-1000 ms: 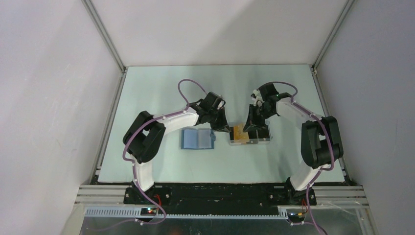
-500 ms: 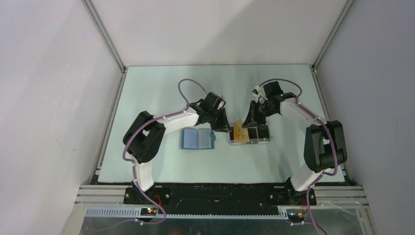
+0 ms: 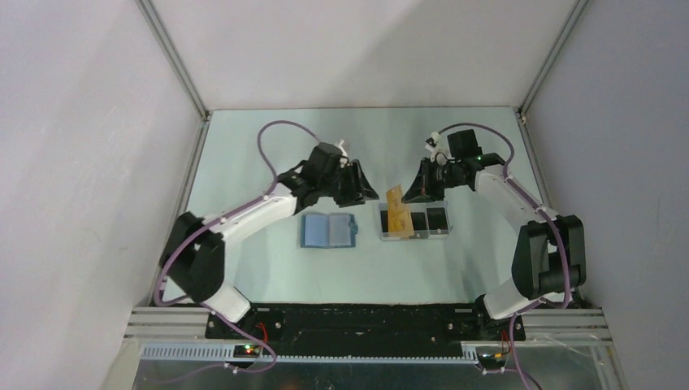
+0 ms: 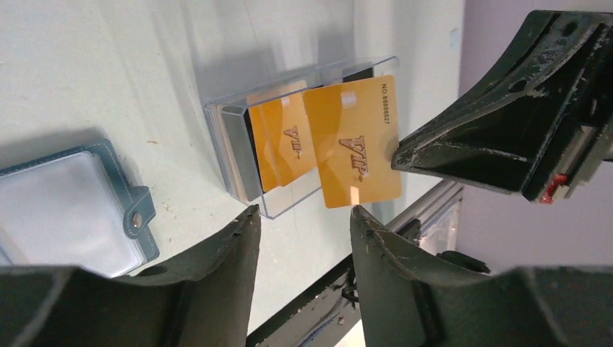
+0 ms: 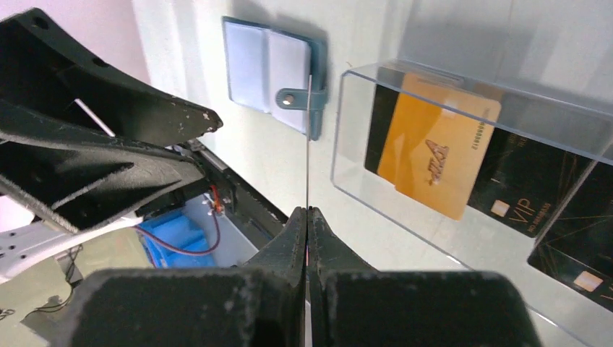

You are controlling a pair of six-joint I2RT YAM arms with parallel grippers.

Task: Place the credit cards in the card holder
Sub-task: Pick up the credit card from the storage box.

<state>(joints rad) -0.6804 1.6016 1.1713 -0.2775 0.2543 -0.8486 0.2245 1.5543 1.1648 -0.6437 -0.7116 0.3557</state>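
A yellow-orange credit card (image 3: 396,197) hangs in the air above the left end of the clear tray (image 3: 413,236). My right gripper (image 3: 409,194) is shut on its edge. In the right wrist view that card (image 5: 308,137) shows edge-on, rising from the shut gripper (image 5: 308,211). In the left wrist view its face (image 4: 354,141) reads VIP. My left gripper (image 3: 367,192) hovers open just left of the card, its fingers (image 4: 238,238) apart with nothing between them. The blue card holder (image 3: 328,231) lies open and flat on the table, below the left gripper.
The clear tray holds another orange card (image 5: 434,155) leaning in its left compartment, and black cards (image 5: 517,191) in the others. In the left wrist view the tray (image 4: 238,144) stands right of the card holder (image 4: 72,210). Grey walls enclose the table on three sides.
The right gripper has lifted an orange card out of the tray. The left gripper has opened, risen and drawn back from the tray's left end.
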